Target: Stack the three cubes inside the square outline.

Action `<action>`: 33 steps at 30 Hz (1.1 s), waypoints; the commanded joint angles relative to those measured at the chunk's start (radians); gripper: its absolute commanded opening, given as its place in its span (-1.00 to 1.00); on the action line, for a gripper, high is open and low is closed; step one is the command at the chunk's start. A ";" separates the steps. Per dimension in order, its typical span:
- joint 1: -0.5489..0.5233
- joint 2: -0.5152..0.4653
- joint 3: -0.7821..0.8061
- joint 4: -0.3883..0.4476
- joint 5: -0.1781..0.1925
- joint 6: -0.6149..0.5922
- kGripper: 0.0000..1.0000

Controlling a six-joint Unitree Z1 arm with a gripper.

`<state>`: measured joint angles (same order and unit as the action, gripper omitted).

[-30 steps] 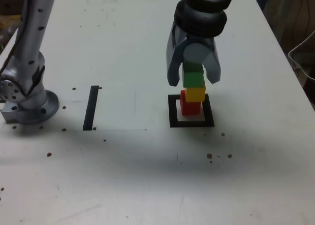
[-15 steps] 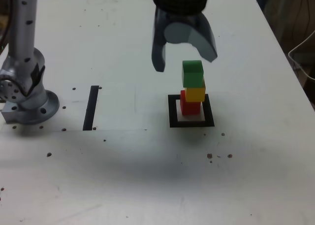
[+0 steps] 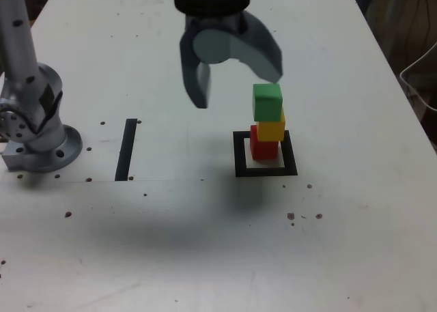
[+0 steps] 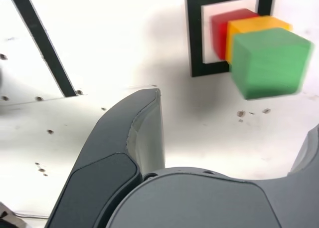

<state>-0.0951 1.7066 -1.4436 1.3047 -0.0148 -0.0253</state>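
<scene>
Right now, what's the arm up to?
The gripper is open, empty and raised beside the stack, toward the exterior view's left. The green cube sits on the yellow cube, which sits on the red cube, inside the square outline. Upper cubes sit slightly offset. Stacking looks done.

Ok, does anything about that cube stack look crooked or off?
Slightly. The green cube and yellow cube sit shifted toward the exterior view's right of the red cube, so the stack is staggered, though standing inside the square outline.
</scene>
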 commanded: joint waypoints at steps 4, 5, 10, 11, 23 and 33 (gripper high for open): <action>0.025 -0.059 0.081 0.023 0.038 0.016 0.99; 0.031 -0.072 0.105 0.022 0.045 0.019 0.99; 0.052 -0.107 0.239 -0.008 0.079 0.022 0.99; 0.054 -0.107 0.261 -0.021 0.083 0.022 0.99; 0.070 -0.111 0.541 -0.242 0.107 0.019 0.99; 0.069 -0.119 0.603 -0.261 0.083 0.023 0.99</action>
<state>-0.0265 1.5955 -0.8430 1.0456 0.0749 -0.0048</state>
